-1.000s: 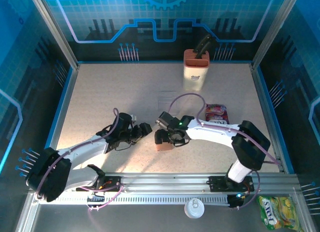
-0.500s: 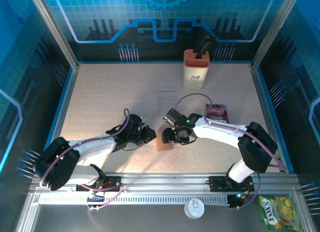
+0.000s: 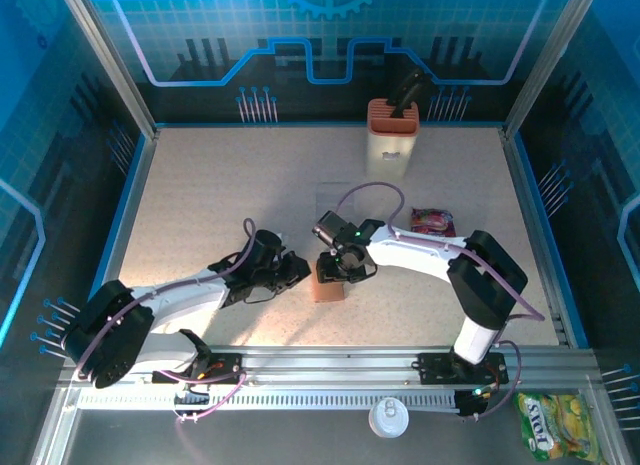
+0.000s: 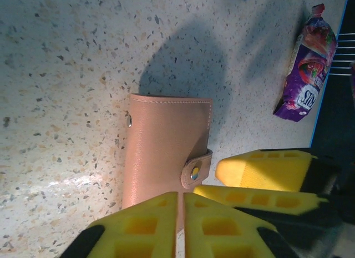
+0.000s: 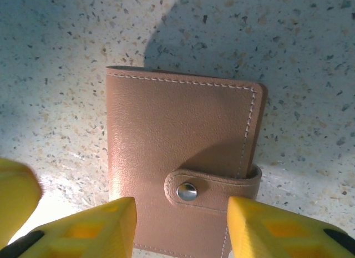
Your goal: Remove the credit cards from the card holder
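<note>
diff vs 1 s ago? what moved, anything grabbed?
The left gripper moved right, up beside the card holder, fingers together. The right gripper shifted only slightly above the holder, fingers open astride its snap tab, while its elbow swung left. Nothing was taken hold of. The holder stayed put, snapped shut; the snack packet and the box are unmoved.

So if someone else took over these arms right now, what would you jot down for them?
Left gripper: shut, pads together by one end of the card holder; I cannot tell if it touches.
Right gripper: open, above the end with the snap strap, gripping nothing.
The card holder lies flat on the table, closed, strap snapped.
Done: nothing; no card is out.
To do: unsnap the strap, open the holder, pull out the credit cards.
</note>
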